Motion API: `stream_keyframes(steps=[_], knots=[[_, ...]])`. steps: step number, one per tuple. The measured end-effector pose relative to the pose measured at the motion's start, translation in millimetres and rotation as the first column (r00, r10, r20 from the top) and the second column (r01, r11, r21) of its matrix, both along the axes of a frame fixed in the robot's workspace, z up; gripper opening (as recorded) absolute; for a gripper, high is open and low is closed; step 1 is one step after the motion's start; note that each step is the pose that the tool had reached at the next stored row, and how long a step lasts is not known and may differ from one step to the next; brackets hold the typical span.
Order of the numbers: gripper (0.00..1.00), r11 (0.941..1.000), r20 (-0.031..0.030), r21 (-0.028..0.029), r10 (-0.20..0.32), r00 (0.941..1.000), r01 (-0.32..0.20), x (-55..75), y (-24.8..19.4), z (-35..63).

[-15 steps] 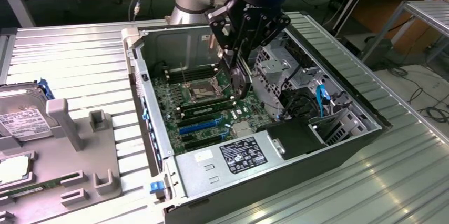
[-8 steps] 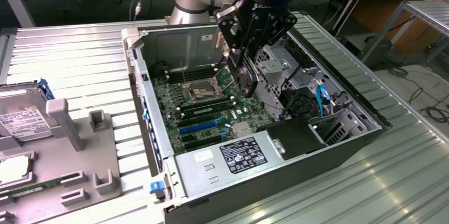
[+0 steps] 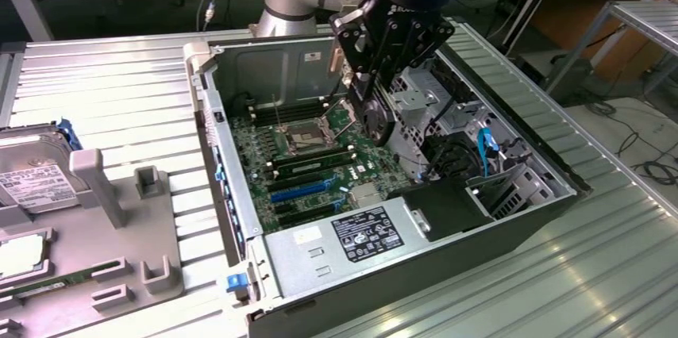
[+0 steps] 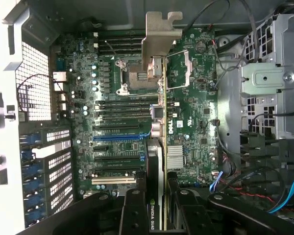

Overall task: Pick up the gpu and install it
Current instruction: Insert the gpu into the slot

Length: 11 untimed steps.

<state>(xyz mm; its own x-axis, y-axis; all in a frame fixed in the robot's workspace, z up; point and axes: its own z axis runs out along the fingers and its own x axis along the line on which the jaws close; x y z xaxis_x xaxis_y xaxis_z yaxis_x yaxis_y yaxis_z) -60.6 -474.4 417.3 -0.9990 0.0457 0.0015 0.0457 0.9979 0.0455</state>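
**Computer case** (image 3: 529, 171): lid off, lying open below my fingers.

**Motherboard** (image 4: 196, 127): straight beneath my fingers.

**Gpu** (image 4: 156, 161): edge-on in my gripper (image 4: 159, 213), fingers (image 4: 132, 210) closed on its faces. It hangs above the board, not seated.

**Metal bracket** (image 4: 159, 34): at the card's end farthest from my fingers.

**Blue slot** (image 4: 120, 137): off to one side, running crosswise to the card. My judgement: keep the card upright, square its long edge to a slot with the bracket toward the case's grille (image 4: 59, 161), and lower it level.
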Motion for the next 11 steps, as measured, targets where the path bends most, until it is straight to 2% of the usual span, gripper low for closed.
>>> stream_keyframes(steps=[11], knots=[[0.27,0.9998,0.0,-0.0001,0.019,0.9998,-0.019,0.0,0.0,0.0]])
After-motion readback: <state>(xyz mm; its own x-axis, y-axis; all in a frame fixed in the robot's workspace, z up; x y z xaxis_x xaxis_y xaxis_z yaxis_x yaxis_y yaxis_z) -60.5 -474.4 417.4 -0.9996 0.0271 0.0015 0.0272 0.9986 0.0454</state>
